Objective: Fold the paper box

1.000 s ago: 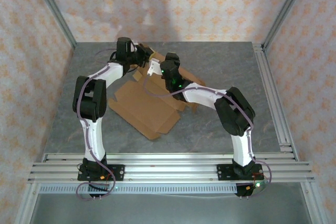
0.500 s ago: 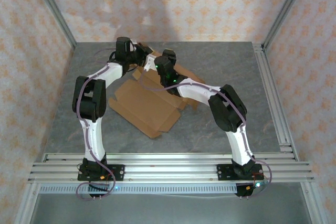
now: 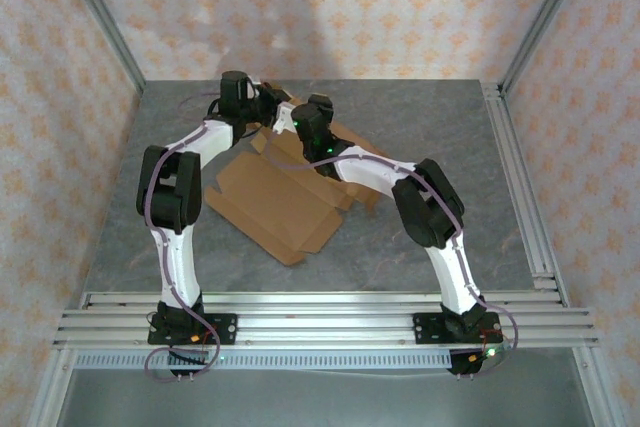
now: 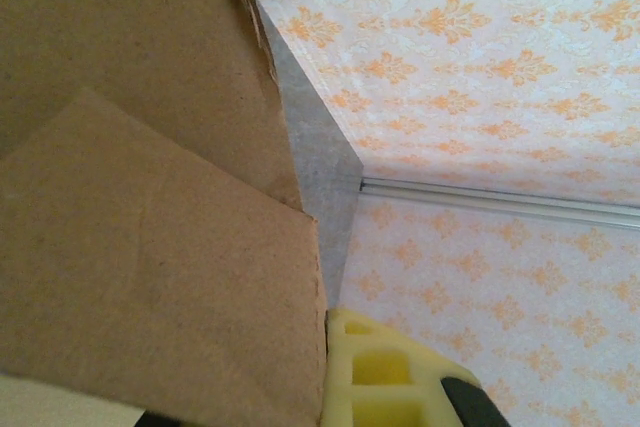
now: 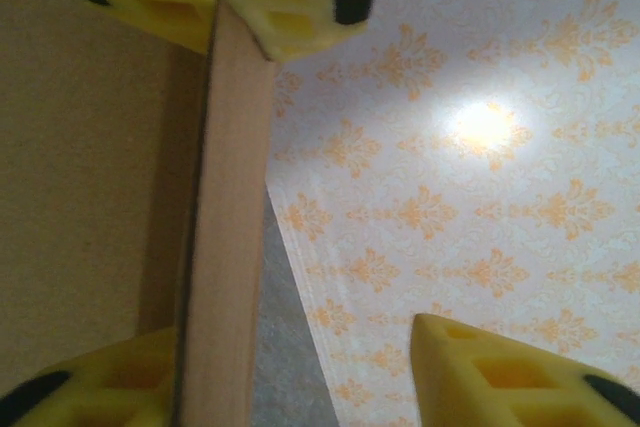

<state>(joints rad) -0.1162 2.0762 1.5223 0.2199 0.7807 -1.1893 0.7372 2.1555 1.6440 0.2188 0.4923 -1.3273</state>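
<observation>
Left hand (image 3: 277, 106) pinches a raised far flap of the paper box (image 3: 275, 197)
Right hand (image 5: 295, 332) straddles that flap's edge, part-open; the rest lies flat on the tabletop (image 3: 390, 247), bare room to its right

The left arm (image 3: 172, 197) rises from its base at the lower left of the top view and bends at mid left. It reaches up and right to the upper middle, where its wrist points the left pincer (image 3: 272, 107) rightward. That pincer is clamped on a flap edge of the paper box (image 3: 275, 197). In the right wrist view its yellow fingers (image 5: 285, 2) pinch the flap at the top of the frame. The right arm (image 3: 432, 209) climbs from the lower right, bends at mid right and stretches up and left. The right pincer (image 3: 298, 123) sits just beside the left one. Its jaws stand apart, one finger by the flap at lower left, the other clear of it at lower right.
</observation>
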